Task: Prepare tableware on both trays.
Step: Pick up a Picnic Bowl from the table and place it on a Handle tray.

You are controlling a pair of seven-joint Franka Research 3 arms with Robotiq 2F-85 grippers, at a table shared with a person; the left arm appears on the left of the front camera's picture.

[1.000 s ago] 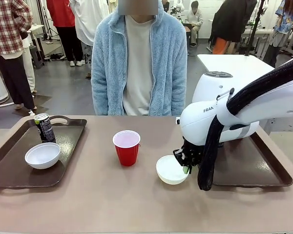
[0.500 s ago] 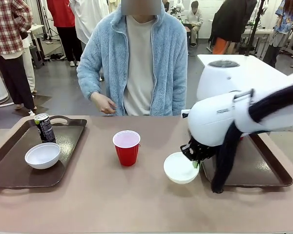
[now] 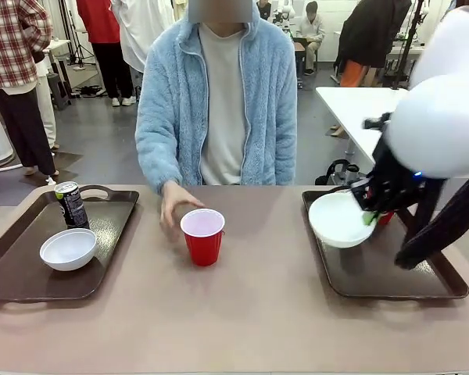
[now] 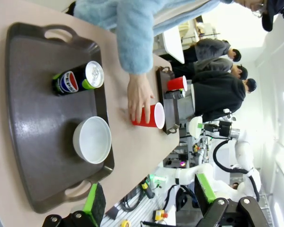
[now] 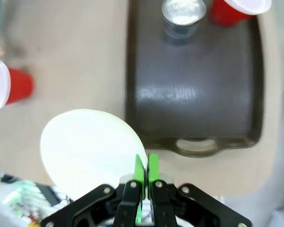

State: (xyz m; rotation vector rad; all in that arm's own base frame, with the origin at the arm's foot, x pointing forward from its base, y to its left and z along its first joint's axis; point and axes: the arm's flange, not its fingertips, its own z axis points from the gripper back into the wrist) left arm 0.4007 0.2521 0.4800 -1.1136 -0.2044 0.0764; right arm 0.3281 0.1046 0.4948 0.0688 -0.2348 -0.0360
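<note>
My right gripper point(image 3: 368, 216) point(image 5: 145, 164) is shut on the rim of a shallow white bowl point(image 3: 338, 219) point(image 5: 89, 146), holding it tilted in the air over the near left part of the right tray point(image 3: 391, 269) point(image 5: 194, 106). That tray carries a slim can point(image 5: 181, 17) and a red cup point(image 5: 239, 9) at its far end. The left tray point(image 3: 16, 269) point(image 4: 35, 118) holds a dark can point(image 3: 71, 205) point(image 4: 78, 79) and a white bowl point(image 3: 68, 248) point(image 4: 92, 140). A second red cup point(image 3: 202, 236) point(image 4: 149, 116) stands mid-table, with the person's hand point(image 3: 172, 205) point(image 4: 139, 94) against it. My left gripper point(image 4: 149, 198) is open, high above the left tray.
The person in a light blue fleece stands at the far edge, one arm stretched to the table's middle. Bare table lies between the two trays and along the near edge. My right arm's bulky white links hang over the right tray's far side.
My right gripper lifted the bowl off the table and carried it right, over the right tray. The person's hand came down to the red cup in the middle.
</note>
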